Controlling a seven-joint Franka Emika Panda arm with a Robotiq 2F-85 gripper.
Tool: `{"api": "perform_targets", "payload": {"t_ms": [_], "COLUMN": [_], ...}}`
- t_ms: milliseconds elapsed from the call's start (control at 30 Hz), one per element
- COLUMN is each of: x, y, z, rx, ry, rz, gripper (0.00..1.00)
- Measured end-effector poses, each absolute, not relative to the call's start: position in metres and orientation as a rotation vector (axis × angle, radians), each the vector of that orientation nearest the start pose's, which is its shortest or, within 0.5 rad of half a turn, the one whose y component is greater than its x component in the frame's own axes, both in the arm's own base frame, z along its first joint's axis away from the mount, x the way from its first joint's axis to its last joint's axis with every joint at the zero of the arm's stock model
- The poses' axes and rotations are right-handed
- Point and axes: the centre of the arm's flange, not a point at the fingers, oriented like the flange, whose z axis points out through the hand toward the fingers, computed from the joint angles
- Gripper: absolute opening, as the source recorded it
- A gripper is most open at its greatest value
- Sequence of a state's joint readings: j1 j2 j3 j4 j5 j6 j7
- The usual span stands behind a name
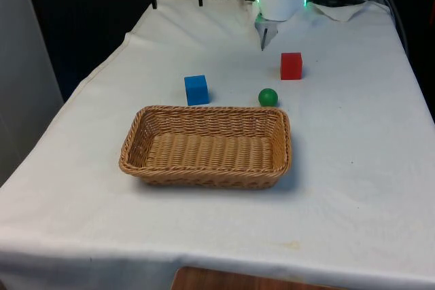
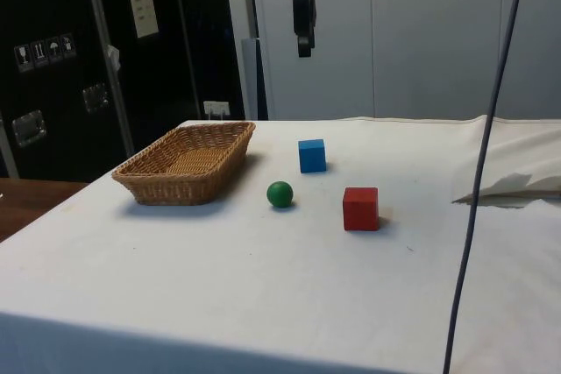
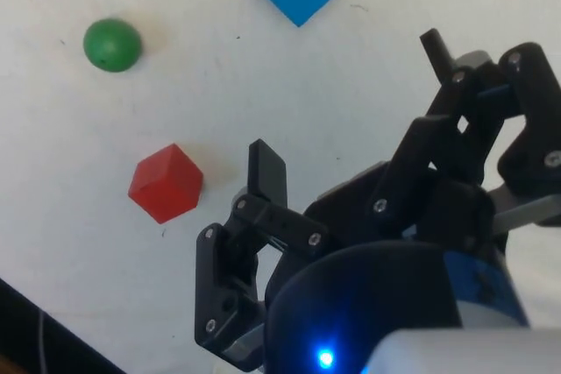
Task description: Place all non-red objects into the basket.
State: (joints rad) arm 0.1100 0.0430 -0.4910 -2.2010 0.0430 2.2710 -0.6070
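Two non-red pieces, blue cube and green ball, sit beside wicker basket | we hover gripper high, fingers apart, empty | red cube stays out

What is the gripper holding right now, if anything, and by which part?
Nothing. The gripper hangs open above the table, well clear of the blue cube, green ball and red cube.

No text, brand or number can be read. On the dark cabinet in the side view a pale label at about 11 o'clock carries lines too small to make out, and at 9 o'clock small white handling symbols, an umbrella among them, carry no legible words.
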Motion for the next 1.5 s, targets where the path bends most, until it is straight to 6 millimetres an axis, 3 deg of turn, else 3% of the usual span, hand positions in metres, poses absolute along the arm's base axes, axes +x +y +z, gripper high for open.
{"api": "perform_targets", "payload": {"t_ms": [533,1500], "x": [0.497,0.503], "y": [-0.195,-0.166], "z": [0.326,0.262], "rx": [-3.145,-3.107], "ry": [-0.302,-0.302], "rz": [-0.049,0.018], "gripper": [1.00,1.00]}}
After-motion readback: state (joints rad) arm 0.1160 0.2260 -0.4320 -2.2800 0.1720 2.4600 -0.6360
